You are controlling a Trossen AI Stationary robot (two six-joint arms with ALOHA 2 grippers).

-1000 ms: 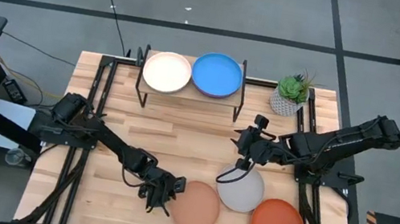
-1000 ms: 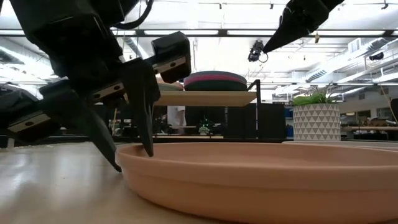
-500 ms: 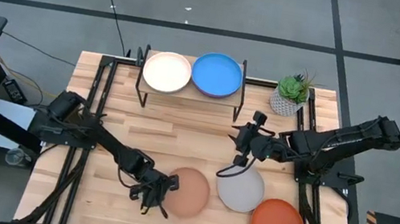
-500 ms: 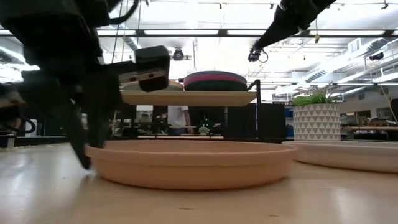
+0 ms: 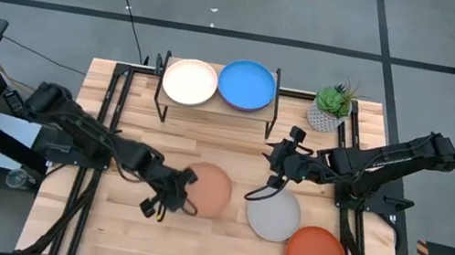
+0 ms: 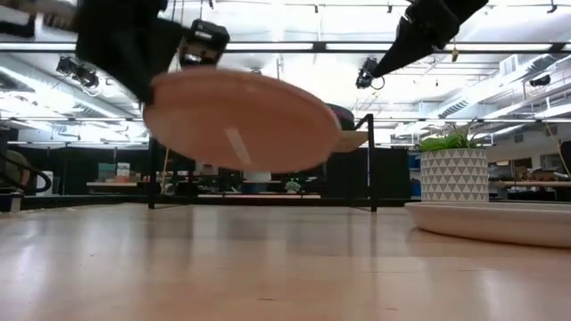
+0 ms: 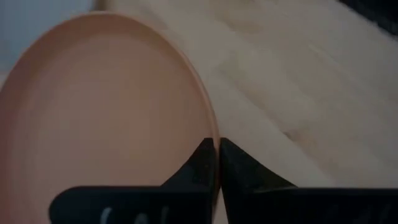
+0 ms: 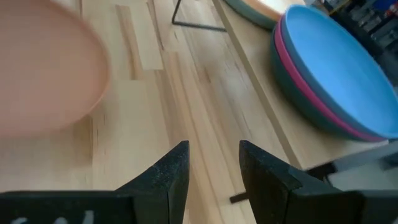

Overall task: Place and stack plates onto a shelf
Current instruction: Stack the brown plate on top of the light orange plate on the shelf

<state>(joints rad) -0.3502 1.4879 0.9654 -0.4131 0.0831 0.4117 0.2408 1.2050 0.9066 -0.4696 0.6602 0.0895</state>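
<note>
Tan-peach plate is up in the air, pinched by left gripper; right gripper spread, holding nothing; two plates left on the table.

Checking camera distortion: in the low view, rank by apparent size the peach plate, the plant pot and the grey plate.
1. Peach plate, largest, but lifted near the camera in the left gripper, so unsure.
2. Grey plate, cut off at the edge.
3. Plant pot, smallest, farther back.

No readable text, labels, brands or numbers anywhere: plates, shelf, tabletop and planter all show blank surfaces in every view; the white marks on both grippers are cut off.
</note>
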